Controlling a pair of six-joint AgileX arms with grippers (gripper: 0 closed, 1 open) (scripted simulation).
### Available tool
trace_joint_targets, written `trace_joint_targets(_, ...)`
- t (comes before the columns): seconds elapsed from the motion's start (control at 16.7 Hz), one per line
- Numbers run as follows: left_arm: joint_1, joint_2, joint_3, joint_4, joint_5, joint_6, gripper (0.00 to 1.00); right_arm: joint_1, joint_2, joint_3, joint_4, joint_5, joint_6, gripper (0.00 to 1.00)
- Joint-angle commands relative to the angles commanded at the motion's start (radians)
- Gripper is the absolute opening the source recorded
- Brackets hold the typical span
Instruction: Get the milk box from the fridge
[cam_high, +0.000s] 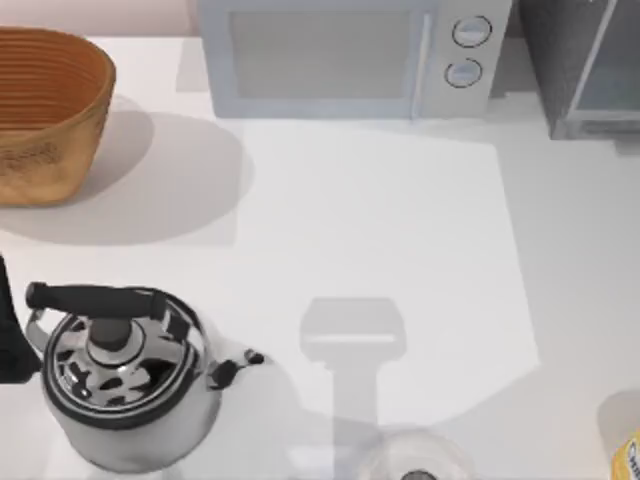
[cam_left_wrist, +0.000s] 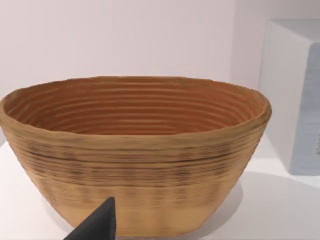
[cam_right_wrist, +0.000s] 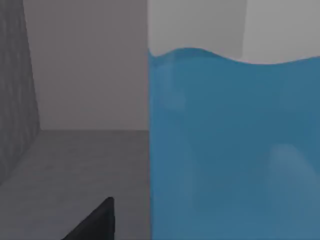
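While you read the top view, note the dark grey boxy fridge (cam_high: 590, 65) with its pale translucent door panel at the table's far right corner, just beside the white microwave (cam_high: 350, 55) with two round knobs. A woven tan basket (cam_high: 45, 110) stands at the far left, and a polished steel kettle (cam_high: 125, 375) with a black handle stands near the left edge. A yellow-labelled container (cam_high: 628, 455) sits at the near right edge. A black piece of the left arm (cam_high: 10, 335) shows at the left edge, beside the kettle.

From the left wrist view, you see one dark fingertip (cam_left_wrist: 97, 225) of the left gripper, with the basket (cam_left_wrist: 135, 150) directly ahead of the jaws and the microwave's side (cam_left_wrist: 292, 95) beyond it. You cannot tell how those jaws stand.

From the right wrist view, the sky-blue side of the milk box (cam_right_wrist: 235, 150) stands upright on the fridge's grey inner floor (cam_right_wrist: 75, 170), close ahead of the right gripper's jaws. One dark fingertip (cam_right_wrist: 95, 222) shows beside the carton; you cannot tell whether these jaws are parted or closed.
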Motion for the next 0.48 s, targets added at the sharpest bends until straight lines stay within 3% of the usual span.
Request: trace_joint_targets(0.48, 0.0, 0.0, 0.0, 0.0, 0.0, 0.0, 1.0, 0.029, 0.124, 0.252, -0.123, 0.03, -0.001, 1.0)
